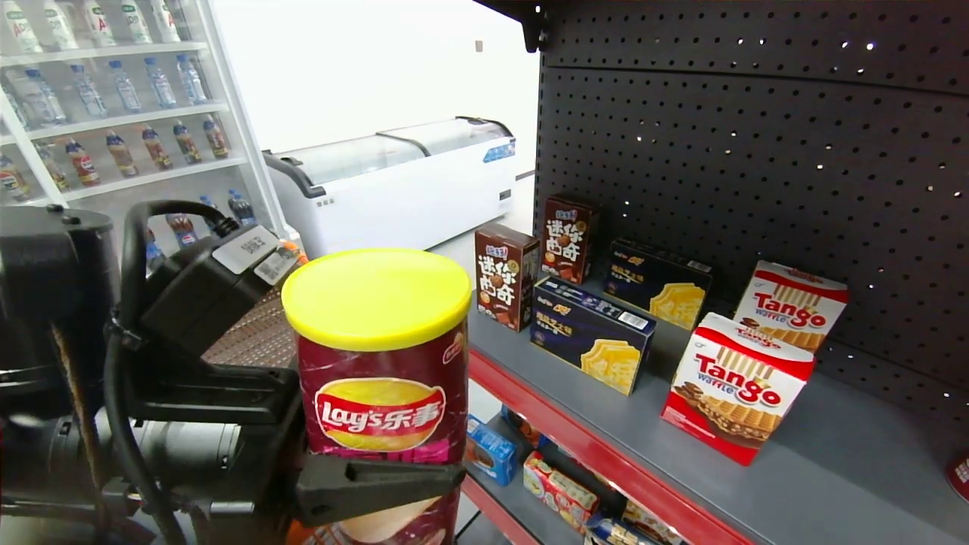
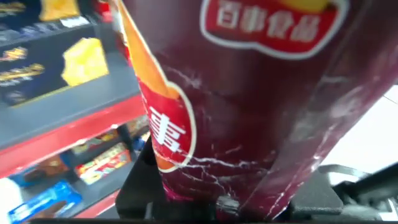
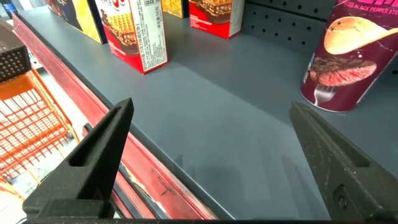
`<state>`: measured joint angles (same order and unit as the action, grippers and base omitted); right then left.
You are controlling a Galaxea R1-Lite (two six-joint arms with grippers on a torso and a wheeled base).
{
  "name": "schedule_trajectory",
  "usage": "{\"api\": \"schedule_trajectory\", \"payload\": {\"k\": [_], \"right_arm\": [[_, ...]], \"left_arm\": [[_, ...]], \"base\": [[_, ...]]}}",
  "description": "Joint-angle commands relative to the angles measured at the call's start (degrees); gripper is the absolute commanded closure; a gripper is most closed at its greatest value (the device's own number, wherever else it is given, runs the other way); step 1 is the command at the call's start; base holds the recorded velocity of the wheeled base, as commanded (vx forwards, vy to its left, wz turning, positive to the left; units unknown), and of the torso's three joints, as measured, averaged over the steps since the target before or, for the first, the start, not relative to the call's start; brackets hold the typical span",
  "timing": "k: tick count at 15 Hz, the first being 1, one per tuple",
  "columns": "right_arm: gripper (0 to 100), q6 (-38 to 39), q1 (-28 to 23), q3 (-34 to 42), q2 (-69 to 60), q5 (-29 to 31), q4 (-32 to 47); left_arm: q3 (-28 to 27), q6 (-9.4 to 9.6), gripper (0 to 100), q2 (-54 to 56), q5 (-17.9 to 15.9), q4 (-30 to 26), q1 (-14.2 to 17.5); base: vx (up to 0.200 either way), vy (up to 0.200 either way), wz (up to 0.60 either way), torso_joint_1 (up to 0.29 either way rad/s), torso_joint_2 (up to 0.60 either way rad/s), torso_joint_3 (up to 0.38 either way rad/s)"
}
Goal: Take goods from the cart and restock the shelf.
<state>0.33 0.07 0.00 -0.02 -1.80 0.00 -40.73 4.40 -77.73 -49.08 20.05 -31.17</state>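
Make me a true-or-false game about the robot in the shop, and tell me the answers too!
1. The left gripper holds a chip can with a yellow lid. True.
2. The right gripper is squeezing a box. False: it is open and empty, above the shelf.
3. Two red-and-white wafer boxes stand on the shelf. True.
4. The shelf board is green. False: it is grey with a red front edge.
5. A second chip can already stands on the shelf near the right gripper. True.
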Motion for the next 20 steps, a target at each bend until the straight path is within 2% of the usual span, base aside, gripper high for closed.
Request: {"api": "schedule_trajectory", "payload": {"k": [1,5,10,20], "right_arm": [[0,0.02,0.01,0.00,0.02,-0.04,0.00],[0,0.02,0.01,0.00,0.02,-0.04,0.00],[0,0.02,0.01,0.00,0.02,-0.04,0.00],[0,-0.07,0.01,0.00,0.02,-0.04,0.00]], "left_arm": [[2.58,0.26,100,1.00,-0.75,0.69,-0.47],[8.65,0.26,100,1.88,-1.11,4.47,-0.47],[9.09,0.26,100,1.88,-1.11,4.64,-3.11],[8.91,0.26,100,1.79,-1.02,4.73,-3.11]], "base": [[0.000,0.000,0.00,0.000,0.00,0.000],[0.000,0.000,-0.15,0.001,0.00,0.001],[0.000,0.000,-0.60,0.001,0.00,0.002],[0.000,0.000,-0.60,0.002,0.00,0.003]]}}
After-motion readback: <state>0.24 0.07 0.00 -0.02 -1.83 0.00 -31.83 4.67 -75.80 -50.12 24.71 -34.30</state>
